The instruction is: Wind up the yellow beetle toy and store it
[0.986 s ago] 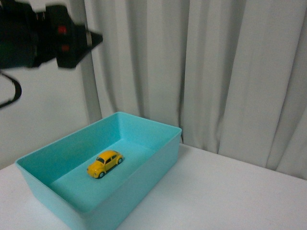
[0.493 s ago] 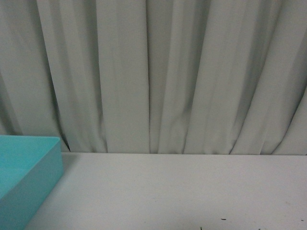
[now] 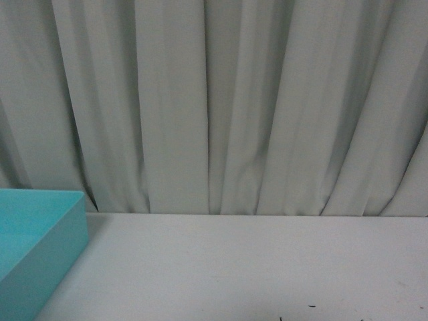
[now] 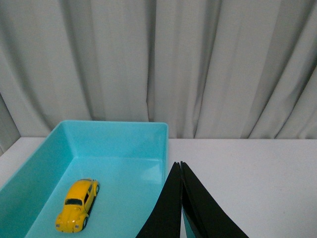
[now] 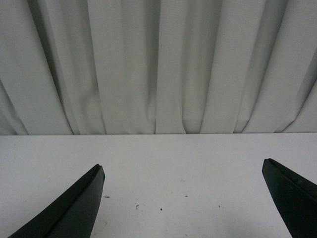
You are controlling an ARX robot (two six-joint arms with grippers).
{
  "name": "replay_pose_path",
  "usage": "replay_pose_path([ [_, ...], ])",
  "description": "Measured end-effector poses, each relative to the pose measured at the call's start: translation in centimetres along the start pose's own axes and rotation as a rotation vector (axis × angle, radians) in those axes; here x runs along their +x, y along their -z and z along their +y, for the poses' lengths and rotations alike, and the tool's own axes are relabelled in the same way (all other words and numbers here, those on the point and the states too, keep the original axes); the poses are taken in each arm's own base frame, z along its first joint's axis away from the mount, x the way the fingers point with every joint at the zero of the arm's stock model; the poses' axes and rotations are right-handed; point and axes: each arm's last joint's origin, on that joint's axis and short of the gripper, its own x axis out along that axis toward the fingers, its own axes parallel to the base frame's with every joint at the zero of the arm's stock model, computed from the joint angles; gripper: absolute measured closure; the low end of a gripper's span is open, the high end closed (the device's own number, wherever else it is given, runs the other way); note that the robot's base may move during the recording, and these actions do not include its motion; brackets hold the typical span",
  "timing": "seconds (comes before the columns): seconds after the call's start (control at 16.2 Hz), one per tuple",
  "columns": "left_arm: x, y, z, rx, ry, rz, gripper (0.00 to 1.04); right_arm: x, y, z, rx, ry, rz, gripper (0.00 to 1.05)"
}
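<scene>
We see the yellow beetle toy (image 4: 78, 206) inside the turquoise bin (image 4: 117, 130), left pincer (image 4: 181, 198) closed empty, right pincer (image 5: 183, 198) wide, so a careless swing could knock the bin.

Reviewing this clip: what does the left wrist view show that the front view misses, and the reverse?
Only the left wrist view shows the yellow beetle toy, lying on the floor of the turquoise bin, and the left hand, shut and empty, apart from the toy. Only the front view shows the small dark marks on the table to the side of the bin. Both share the bin, the white table and the grey curtain.
</scene>
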Motion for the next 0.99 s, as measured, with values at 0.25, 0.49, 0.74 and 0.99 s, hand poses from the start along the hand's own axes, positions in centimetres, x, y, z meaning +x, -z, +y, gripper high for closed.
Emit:
replay_pose_path([
  [0.25,-0.6,0.8,0.0,0.0,0.0,-0.008,1.03,0.0,0.0,0.0,0.0,0.0,0.0,0.07],
  [0.49,-1.2,0.8,0.0,0.0,0.0,-0.011,1.03,0.0,0.0,0.0,0.0,0.0,0.0,0.07],
  [0.74,-2.4,1.1,0.0,0.0,0.0,-0.007,1.03,0.0,0.0,0.0,0.0,0.0,0.0,0.07],
  [0.99,-2.4,1.1,0.0,-0.002,0.0,-0.006,1.02,0.0,0.0,0.0,0.0,0.0,0.0,0.07],
])
